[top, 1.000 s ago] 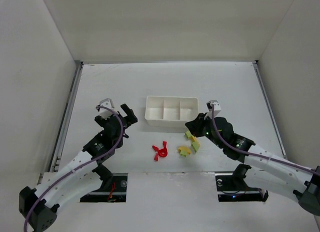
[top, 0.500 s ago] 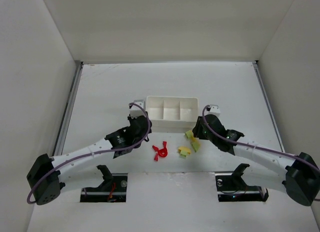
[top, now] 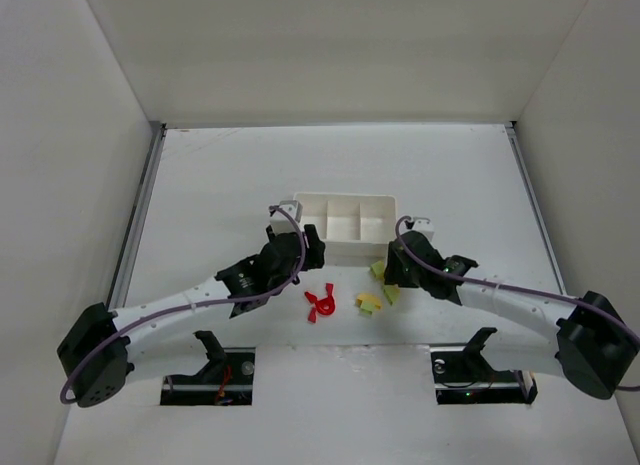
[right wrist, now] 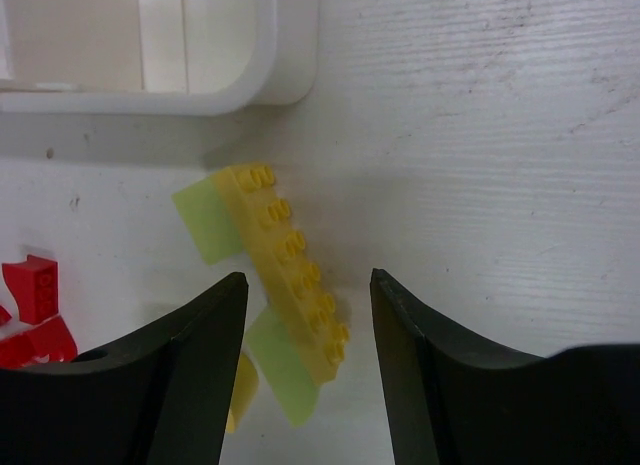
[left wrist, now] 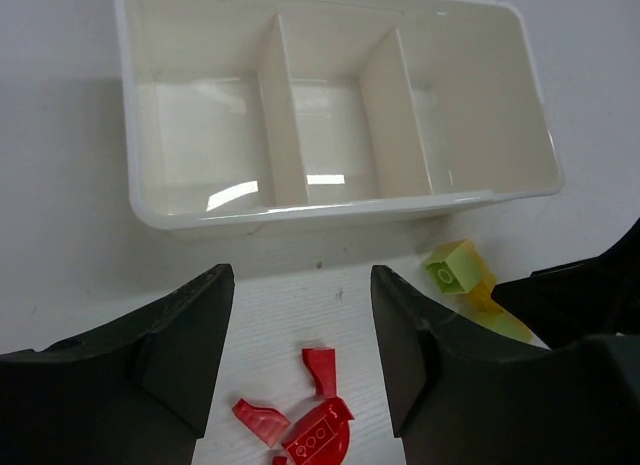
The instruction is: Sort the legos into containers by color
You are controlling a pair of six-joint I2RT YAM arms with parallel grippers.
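Just before right tool (right wrist: 307, 278) (spread), yellow lego (right wrist: 288, 260)

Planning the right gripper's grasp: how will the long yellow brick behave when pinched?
The yellow brick looks like rigid plastic: probably stiff and light. Lying flat, it shouldn't roll, though smooth sides may slip. Green pieces touching it would likely shift too.

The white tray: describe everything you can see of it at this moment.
The white tray is one glossy, plastic-looking rectangular box with rounded corners and a thin rim. Two thin dividers split it into three side-by-side compartments, all empty. It sits upright and flat on the table. The light green brick nearest it lies just off its front wall, not touching.
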